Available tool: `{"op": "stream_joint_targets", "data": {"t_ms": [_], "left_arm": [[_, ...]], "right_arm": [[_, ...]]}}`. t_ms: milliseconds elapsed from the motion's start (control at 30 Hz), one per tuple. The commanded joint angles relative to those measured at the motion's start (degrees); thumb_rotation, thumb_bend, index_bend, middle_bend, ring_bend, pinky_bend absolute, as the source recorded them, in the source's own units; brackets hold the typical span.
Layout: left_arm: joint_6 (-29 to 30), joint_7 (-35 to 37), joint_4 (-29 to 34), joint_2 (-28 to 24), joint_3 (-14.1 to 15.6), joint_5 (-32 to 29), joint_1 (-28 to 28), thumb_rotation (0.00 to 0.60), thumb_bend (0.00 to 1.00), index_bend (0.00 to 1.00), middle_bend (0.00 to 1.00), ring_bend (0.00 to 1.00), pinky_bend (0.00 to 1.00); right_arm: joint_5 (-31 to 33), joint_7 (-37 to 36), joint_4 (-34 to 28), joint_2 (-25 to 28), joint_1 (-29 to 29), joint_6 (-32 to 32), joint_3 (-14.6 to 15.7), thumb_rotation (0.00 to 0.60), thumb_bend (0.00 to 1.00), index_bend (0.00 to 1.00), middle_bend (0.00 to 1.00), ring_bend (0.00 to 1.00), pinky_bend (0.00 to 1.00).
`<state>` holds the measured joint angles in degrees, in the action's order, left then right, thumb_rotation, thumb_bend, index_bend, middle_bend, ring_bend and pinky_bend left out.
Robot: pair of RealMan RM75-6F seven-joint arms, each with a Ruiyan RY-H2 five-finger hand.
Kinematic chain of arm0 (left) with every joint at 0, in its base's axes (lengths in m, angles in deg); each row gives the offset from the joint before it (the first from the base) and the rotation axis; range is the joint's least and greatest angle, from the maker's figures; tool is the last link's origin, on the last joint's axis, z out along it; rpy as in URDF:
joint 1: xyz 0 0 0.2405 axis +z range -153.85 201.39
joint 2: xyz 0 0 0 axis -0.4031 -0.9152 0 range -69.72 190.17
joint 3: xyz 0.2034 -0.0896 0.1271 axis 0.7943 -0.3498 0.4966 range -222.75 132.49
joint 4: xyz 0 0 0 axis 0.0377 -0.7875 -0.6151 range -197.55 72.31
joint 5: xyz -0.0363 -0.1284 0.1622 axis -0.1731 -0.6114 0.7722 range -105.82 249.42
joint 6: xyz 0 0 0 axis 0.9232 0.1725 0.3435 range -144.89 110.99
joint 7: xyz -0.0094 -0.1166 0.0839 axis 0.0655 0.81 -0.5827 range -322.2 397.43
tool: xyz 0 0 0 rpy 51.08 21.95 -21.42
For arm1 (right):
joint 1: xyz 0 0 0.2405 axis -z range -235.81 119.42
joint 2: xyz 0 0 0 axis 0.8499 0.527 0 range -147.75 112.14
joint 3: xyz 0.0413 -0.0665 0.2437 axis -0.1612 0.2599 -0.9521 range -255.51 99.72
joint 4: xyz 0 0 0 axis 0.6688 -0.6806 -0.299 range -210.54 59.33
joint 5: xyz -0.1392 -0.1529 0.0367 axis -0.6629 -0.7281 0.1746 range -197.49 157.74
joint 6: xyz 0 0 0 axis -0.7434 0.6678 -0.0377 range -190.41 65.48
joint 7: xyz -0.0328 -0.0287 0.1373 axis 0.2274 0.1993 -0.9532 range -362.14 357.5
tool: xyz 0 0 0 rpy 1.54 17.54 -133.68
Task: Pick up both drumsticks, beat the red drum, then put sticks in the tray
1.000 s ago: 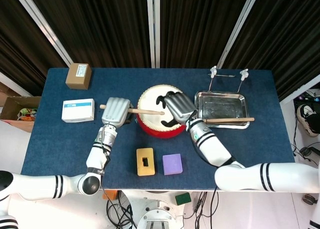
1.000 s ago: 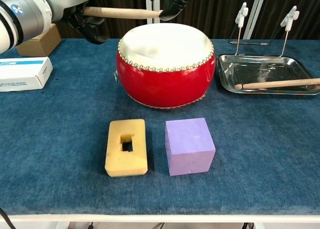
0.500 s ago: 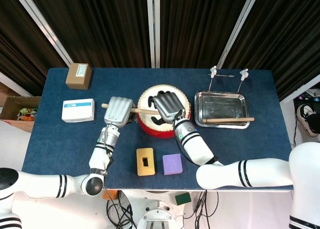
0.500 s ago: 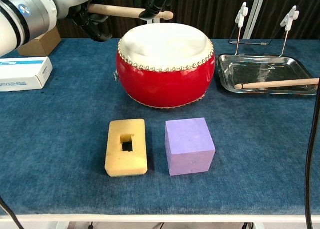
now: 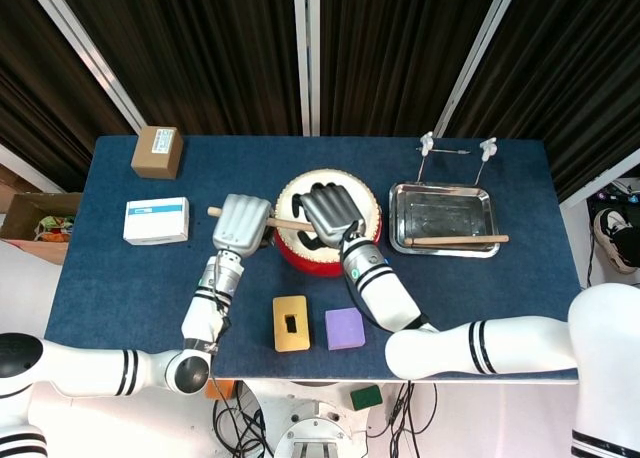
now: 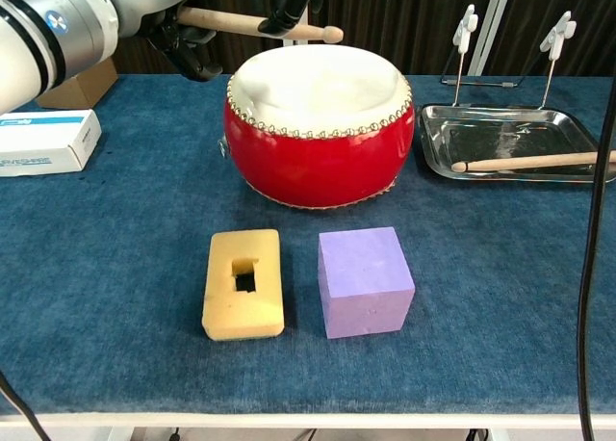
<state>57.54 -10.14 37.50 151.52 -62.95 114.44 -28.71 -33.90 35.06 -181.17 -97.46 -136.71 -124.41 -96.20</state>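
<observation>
The red drum with a white skin stands mid-table. My left hand grips one wooden drumstick by its handle, level above the drum's left rim, tip pointing right. My right hand hovers over the drumhead. In the chest view its dark fingers come down onto that stick's front half; whether they grip it does not show. The second drumstick lies in the steel tray right of the drum.
A yellow foam block and a purple cube sit in front of the drum. At the left are a white box and a brown box. A clip stand rises behind the tray.
My right hand has moved slightly left over the drum. My left hand has carried the stick slightly to the right.
</observation>
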Motion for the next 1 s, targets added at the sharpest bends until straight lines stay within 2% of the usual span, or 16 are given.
{"op": "stream_joint_targets", "data": {"t_ms": [33, 333, 567, 767, 933, 1000], "left_arm": [[0.14, -0.21, -0.05, 0.11, 0.13, 0.03, -0.15, 0.6, 0.33, 0.94, 0.96, 0.99, 1.0], [0.46, -0.51, 0.04, 0.11, 0.18, -0.18, -0.46, 0.6, 0.34, 0.94, 0.96, 0.99, 1.0], [0.52, -0.7, -0.02, 0.02, 0.52, -0.06, -0.61, 0.6, 0.33, 0.89, 0.93, 0.96, 1.0], [0.68, -0.87, -0.06, -0.38, 0.77, 0.04, -0.55, 0.6, 0.3, 0.73, 0.8, 0.86, 1.0], [1.34, -2.29, 0.64, -1.1, 0.91, -0.96, -0.48, 0.6, 0.16, 0.47, 0.57, 0.67, 1.0], [1.46, -2.56, 1.0, -1.39, 0.86, -1.4, -0.44, 0.6, 0.11, 0.39, 0.5, 0.6, 1.0]], "right_arm": [[0.08, 0.05, 0.2, -0.22, -0.01, 0.12, -0.13, 0.6, 0.37, 0.48, 0.53, 0.25, 0.33], [0.14, 0.54, 1.02, -1.26, -0.12, 0.03, -0.44, 0.6, 0.42, 0.5, 0.55, 0.26, 0.33], [-0.87, 0.98, 1.11, -1.86, -0.08, -0.44, -0.46, 0.6, 0.51, 0.58, 0.55, 0.3, 0.34], [-2.33, 1.17, 1.15, -2.48, 0.35, -1.49, -0.33, 0.6, 0.62, 0.66, 0.58, 0.34, 0.35], [-3.0, 1.65, 0.83, -2.49, 0.77, -1.57, 0.06, 0.6, 0.63, 0.67, 0.59, 0.34, 0.35], [-3.22, 1.75, 0.67, -2.44, 0.96, -1.56, 0.18, 0.6, 0.63, 0.68, 0.59, 0.34, 0.35]]}}
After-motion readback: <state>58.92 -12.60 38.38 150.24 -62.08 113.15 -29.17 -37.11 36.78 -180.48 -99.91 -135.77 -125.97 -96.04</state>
